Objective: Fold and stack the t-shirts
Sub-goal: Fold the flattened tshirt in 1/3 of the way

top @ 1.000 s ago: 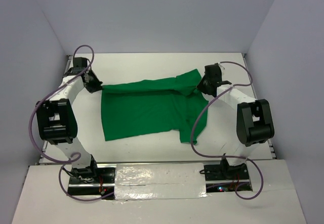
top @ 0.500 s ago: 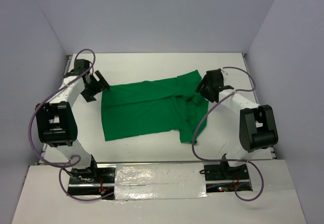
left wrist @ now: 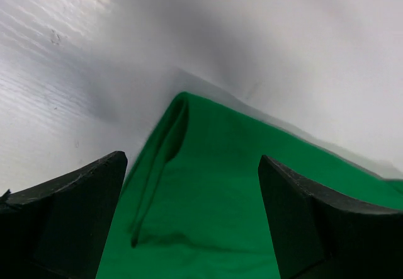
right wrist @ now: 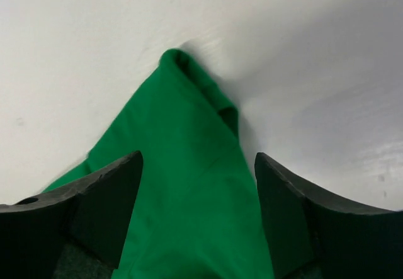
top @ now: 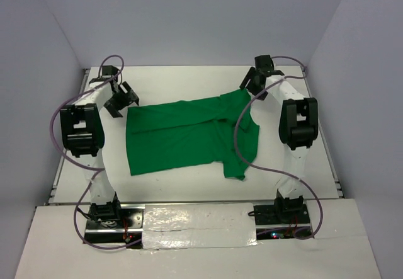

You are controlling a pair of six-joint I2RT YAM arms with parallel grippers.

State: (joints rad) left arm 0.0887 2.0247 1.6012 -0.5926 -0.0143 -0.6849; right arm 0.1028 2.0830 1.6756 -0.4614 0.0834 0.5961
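With the left gripper (top: 121,100) and the right gripper (top: 254,81) both gaping wide and gripping nothing, hovering by the far corners of the green t-shirt (top: 182,134), lying spread and creased on the white table (top: 189,80).

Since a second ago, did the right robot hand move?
Yes. The right gripper moved from the shirt's corner toward the far edge of the table. It is open now.
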